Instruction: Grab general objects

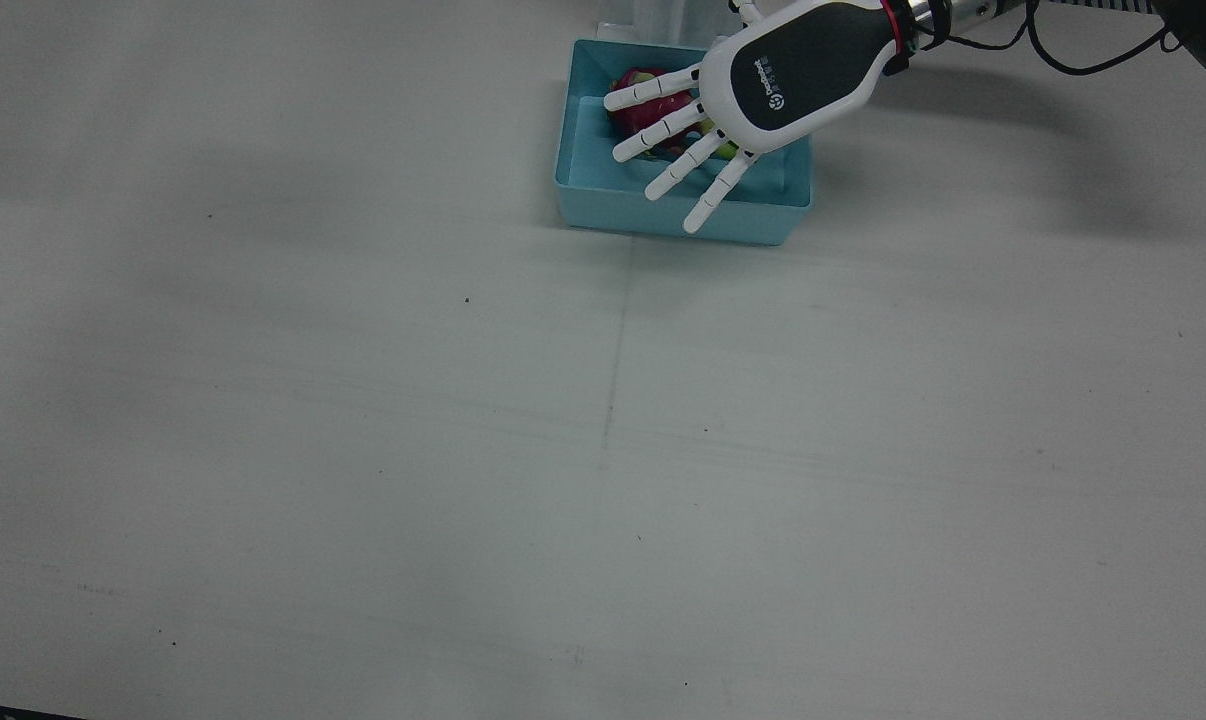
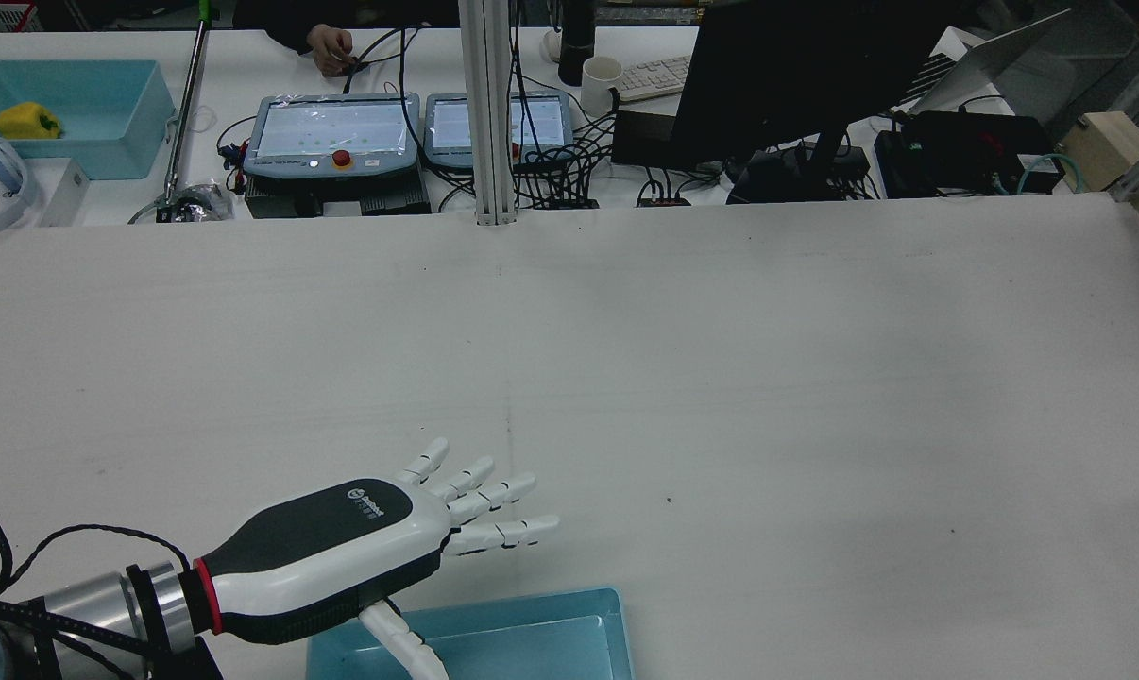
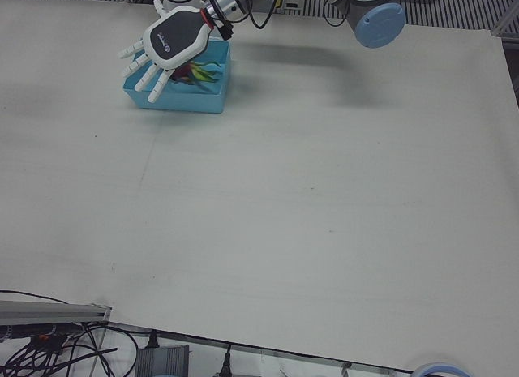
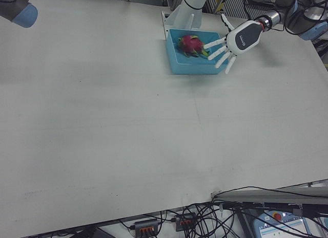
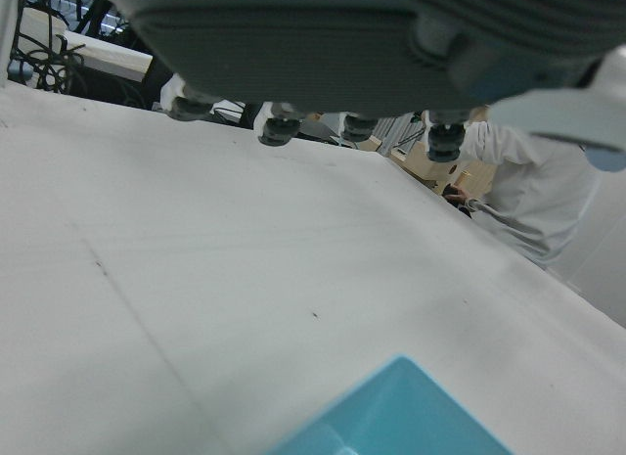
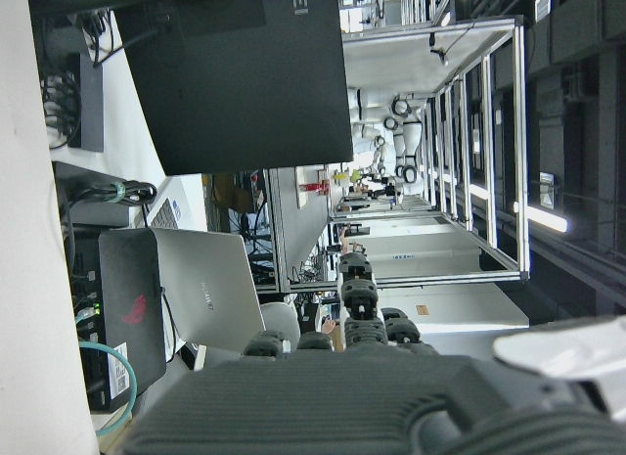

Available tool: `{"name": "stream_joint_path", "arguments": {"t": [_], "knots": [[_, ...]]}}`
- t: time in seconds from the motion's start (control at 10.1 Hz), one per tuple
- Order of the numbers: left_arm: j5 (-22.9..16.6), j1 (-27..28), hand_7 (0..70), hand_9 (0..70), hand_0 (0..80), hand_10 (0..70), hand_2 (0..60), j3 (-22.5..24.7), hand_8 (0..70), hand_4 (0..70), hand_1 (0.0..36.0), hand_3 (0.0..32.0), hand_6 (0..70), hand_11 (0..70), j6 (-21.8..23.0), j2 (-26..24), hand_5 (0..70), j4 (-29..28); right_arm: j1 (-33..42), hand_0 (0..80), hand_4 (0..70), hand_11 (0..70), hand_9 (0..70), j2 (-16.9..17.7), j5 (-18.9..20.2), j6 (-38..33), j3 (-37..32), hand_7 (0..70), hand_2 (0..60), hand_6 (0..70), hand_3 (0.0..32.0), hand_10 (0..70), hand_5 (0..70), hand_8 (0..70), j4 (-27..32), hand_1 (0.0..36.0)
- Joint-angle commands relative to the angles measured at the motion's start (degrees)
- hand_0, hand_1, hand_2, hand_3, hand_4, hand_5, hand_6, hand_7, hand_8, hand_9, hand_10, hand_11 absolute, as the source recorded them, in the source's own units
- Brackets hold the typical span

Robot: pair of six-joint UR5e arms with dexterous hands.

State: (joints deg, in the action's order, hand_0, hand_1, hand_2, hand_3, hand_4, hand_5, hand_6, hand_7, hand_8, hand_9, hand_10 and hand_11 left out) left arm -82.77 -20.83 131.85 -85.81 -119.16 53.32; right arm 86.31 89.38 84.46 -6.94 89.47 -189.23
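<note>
The white worktop [image 1: 363, 450] is bare across most of its spread. Beyond its far edge in the rear view stand 2 teach pendants [image 2: 335, 132], a dark monitor [image 2: 796, 76], a white mug [image 2: 600, 83], a keyboard [image 2: 654, 79] and tangled cables, and a second blue bin [image 2: 107, 123] holding a yellow object [image 2: 24, 121]. A person's hand [image 2: 329, 47] rests on that far desk.

A light blue bin [image 1: 603, 200] sits on the worktop close to the pedestals. Inside it lies a pink dragon fruit [image 4: 190, 44], with a green piece just beside it; the rest of the contents is hidden under the hand.

The left hand [image 1: 763, 100] hovers over the bin, palm down, its fingers [image 1: 653, 128] spread straight and apart, holding nothing. They reach across the dragon fruit and the bin's front wall; whether they touch the fruit cannot be told. A small logo and a line of writing mark the dark back of the hand, too small to read.

The right hand [image 6: 391, 406] shows only in its own view, as a dark palm edge; its fingers are open, holding nothing. The monitor there bears letters ending in "VEI".
</note>
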Motion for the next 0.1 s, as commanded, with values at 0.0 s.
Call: {"name": "stream_joint_path", "arguments": {"t": [0.0], "knots": [[-0.4,-13.8,7.0,0.0,8.1,0.0,0.0,-5.6,8.3,0.0,0.0,24.0,0.0,0.0,0.0,-3.5,8.2,-0.9,0.0,0.0,0.0,0.0,0.0,0.0,0.0,0.0,0.0,0.0,0.0,0.0,0.0,0.0,0.0,0.0,0.0,0.0]]}}
